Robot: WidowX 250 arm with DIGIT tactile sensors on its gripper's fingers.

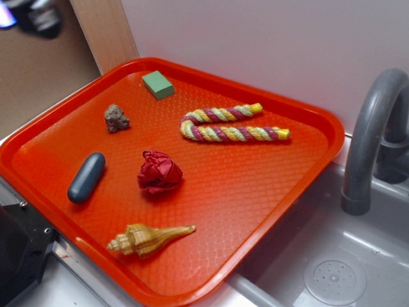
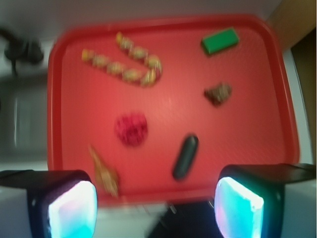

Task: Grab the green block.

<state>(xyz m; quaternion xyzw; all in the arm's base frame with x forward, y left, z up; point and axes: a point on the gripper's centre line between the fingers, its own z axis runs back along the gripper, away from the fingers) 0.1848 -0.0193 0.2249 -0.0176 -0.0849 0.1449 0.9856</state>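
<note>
From the exterior view I see a red plastic tray with a fine diamond-textured floor and a raised rim, set beside a grey sink with a curved grey faucet. In the tray lie six things, all apart from each other: the green block, flat and matte, in the far corner; a rough grey rock near it; a twisted rope toy in red, yellow and pale strands, bent into a U; a crumpled red ball at the middle; a smooth dark blue-grey capsule; and a ribbed tan spiral seashell at the near edge. I can make out the gripper, blurred, in the top-left corner here.

On the wrist view, which is blurred, the gripper hangs above the tray's near rim, its two fingers spread wide with nothing between them. The green block sits far ahead of the fingers, in the far right corner, beyond the right finger. The rock and capsule lie between it and that finger.
</note>
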